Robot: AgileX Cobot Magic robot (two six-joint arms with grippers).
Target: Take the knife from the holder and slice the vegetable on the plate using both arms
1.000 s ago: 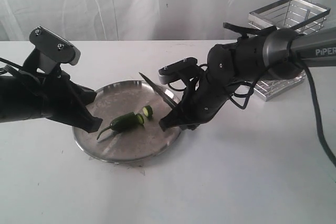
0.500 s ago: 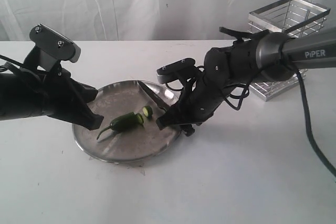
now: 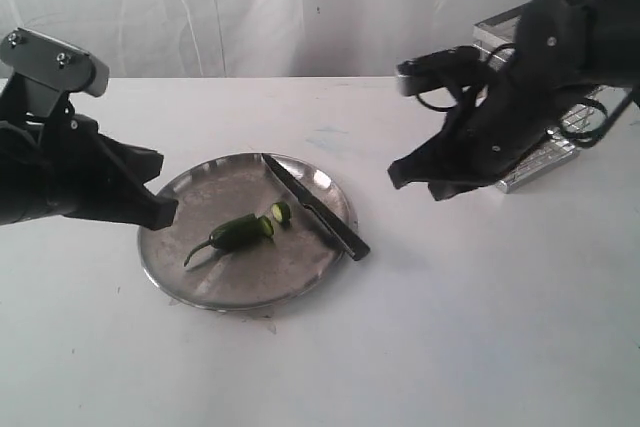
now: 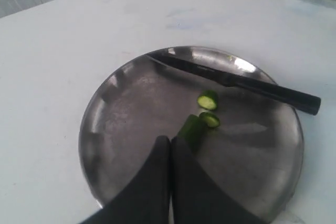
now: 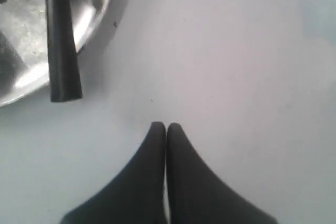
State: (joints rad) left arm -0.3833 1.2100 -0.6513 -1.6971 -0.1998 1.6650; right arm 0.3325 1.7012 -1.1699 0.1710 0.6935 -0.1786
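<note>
Jaws of the left gripper (image 3: pixel 165 213) and the right gripper (image 3: pixel 396 176) are pressed together and empty, while the knife (image 3: pixel 313 207) lies across the plate (image 3: pixel 222 185) beside the partly sliced chili pepper (image 3: pixel 236 232), a light, stiff tool probably best pinched by its handle jutting past the rim.

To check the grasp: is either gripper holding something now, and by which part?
Nothing is held. Left gripper and right gripper are shut, empty; the knife lies on the plate.

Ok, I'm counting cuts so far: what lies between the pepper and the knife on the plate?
Two cut slices lie on the plate between the pepper and the knife, clearest in the left wrist view.
</note>
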